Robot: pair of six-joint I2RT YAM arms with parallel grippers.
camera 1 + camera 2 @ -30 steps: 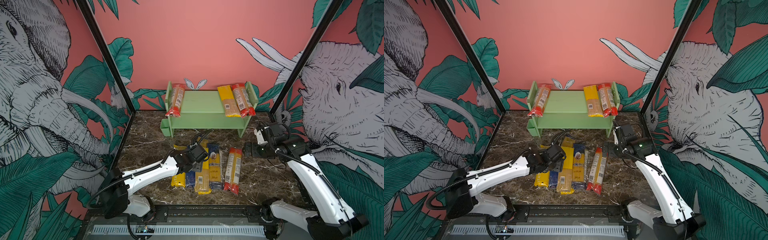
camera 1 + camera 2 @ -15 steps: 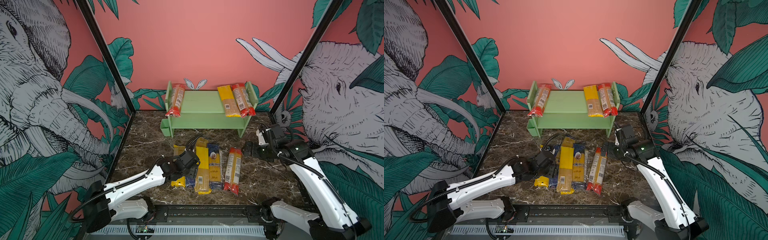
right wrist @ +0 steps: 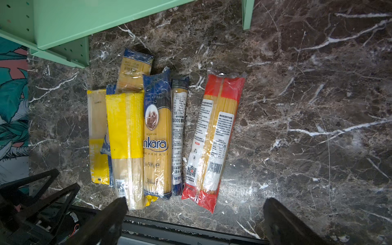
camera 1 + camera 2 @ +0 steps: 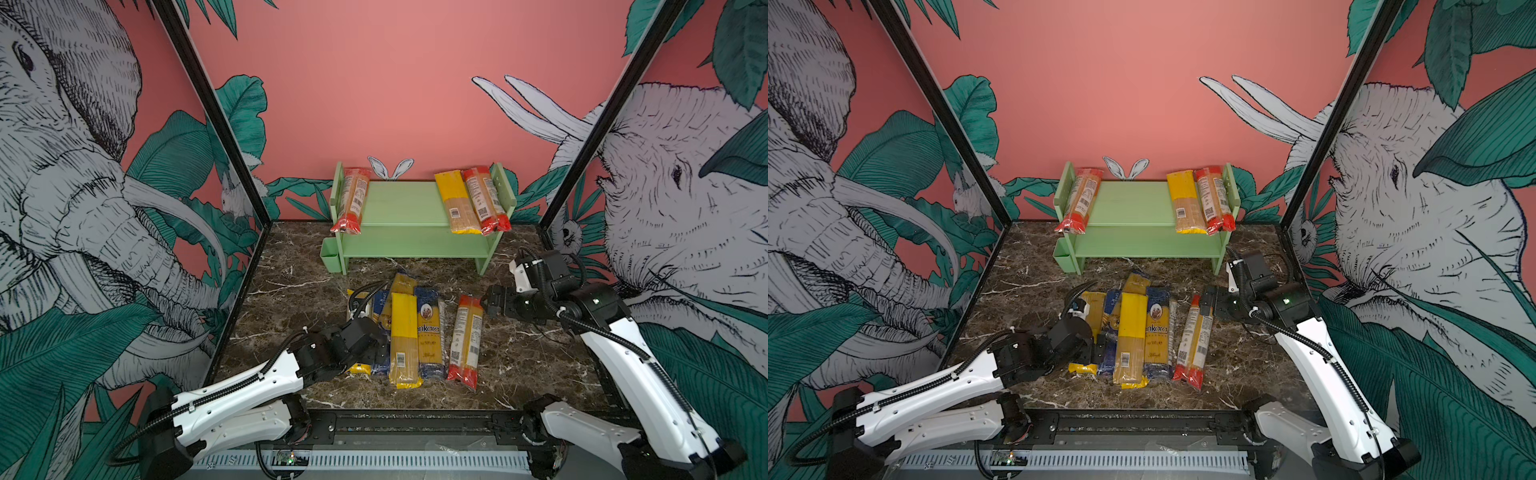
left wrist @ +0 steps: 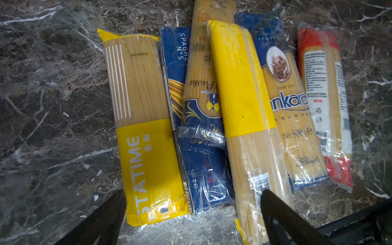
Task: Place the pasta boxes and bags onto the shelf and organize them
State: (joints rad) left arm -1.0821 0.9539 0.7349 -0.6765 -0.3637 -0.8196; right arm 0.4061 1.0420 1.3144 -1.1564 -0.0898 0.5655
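Note:
The pale green shelf (image 4: 399, 203) (image 4: 1133, 203) stands at the back; its lower board (image 3: 70, 19) shows in the right wrist view. On its top board lie a red-ended packet (image 4: 352, 199) at the left, and a yellow-half packet (image 4: 455, 199) and a red-ended one (image 4: 484, 199) at the right. Several pasta bags (image 4: 405, 332) (image 5: 239, 84) lie side by side on the marble floor, a red-ended one (image 4: 465, 340) (image 3: 214, 137) rightmost. My left gripper (image 4: 376, 353) (image 5: 191, 218) is open, straddling the pile's near-left ends. My right gripper (image 4: 488, 305) (image 3: 193, 214) hangs open and empty by the red-ended bag's far end.
A small green cup (image 4: 331, 255) hangs on the shelf's left side. Black frame posts (image 4: 208, 112) and printed walls close in both sides. A black rail (image 4: 415, 424) runs along the floor's front edge. Bare marble (image 4: 532, 365) lies right of the pile.
My left arm has drawn back from the middle of the pile to its near-left ends, and its jaws have opened wider. The right gripper has barely shifted.

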